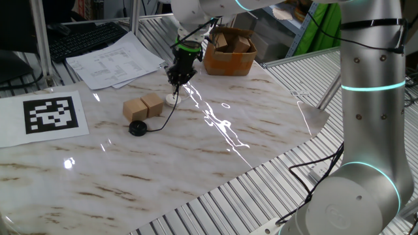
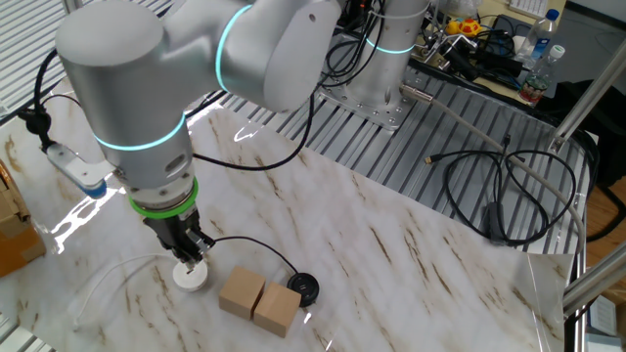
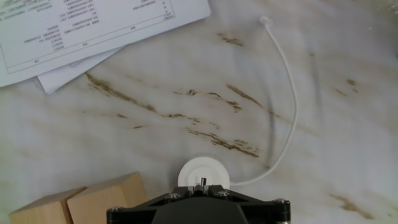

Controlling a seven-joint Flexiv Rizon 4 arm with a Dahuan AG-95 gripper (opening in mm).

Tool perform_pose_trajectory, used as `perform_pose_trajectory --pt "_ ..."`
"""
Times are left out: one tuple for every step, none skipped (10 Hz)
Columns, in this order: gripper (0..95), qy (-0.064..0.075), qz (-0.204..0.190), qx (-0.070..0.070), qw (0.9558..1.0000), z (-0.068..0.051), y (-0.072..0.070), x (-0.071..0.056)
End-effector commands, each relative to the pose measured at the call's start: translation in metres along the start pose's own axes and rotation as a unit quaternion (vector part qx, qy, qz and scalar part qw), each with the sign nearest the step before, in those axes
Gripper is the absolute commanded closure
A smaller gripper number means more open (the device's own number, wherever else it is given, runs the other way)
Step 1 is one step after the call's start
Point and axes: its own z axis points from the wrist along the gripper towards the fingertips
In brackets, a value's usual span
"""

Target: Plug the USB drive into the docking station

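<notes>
The docking station is a small white round disc [image 1: 172, 99] lying flat on the marble table, just right of two tan wooden cubes [image 1: 144, 106]. My gripper [image 1: 174, 82] stands upright right above it, shut on the USB drive, a tiny dark plug [image 3: 201, 184] whose tip sits over the middle of the disc [image 3: 204, 171]. A thin black cable [image 1: 167, 116] runs from the plug down to a flat black round puck [image 1: 137, 128]. In the other fixed view the gripper [image 2: 189, 256] sits just above the disc [image 2: 191, 277]. I cannot tell whether the plug touches the disc.
A thin white cable [image 3: 287, 93] curves from the disc across the table. Printed papers [image 1: 114, 60] lie at the back left, a brown cardboard box [image 1: 228, 55] holding cubes at the back, and a marker sheet [image 1: 52, 114] at the left.
</notes>
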Motion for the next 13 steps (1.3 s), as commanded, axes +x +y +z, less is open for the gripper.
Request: perform_pose_trajectory --pt "95.0 0.007 0.000 0.003 1.0000 0.0007 0.0003 -0.0013" --pt "95.0 0.006 0.002 0.003 1.0000 0.0007 0.0003 -0.0013" --pt "95.0 0.002 0.004 0.005 1.0000 0.0007 0.0003 -0.0013" --pt "95.0 0.003 0.009 0.005 0.9999 0.0006 0.0014 -0.0012" --pt "95.0 0.001 0.009 0.009 0.9999 0.0004 0.0018 -0.0012" --pt "95.0 0.001 0.012 0.010 0.9999 0.0010 0.0021 -0.0005" --pt "95.0 0.001 0.013 0.011 0.9999 0.0015 0.0025 -0.0002" --pt "95.0 -0.001 0.018 0.010 0.9998 0.0024 0.0028 -0.0003" --pt "95.0 -0.001 0.021 0.011 0.9997 0.0030 0.0028 -0.0003" --pt "95.0 -0.001 0.022 0.012 0.9997 0.0039 0.0029 -0.0004" --pt "95.0 -0.001 0.026 0.013 0.9996 0.0041 0.0030 -0.0003" --pt "95.0 -0.001 0.028 0.016 0.9995 0.0043 0.0030 -0.0003" --pt "95.0 -0.002 0.027 0.019 0.9995 0.0048 0.0030 -0.0003"
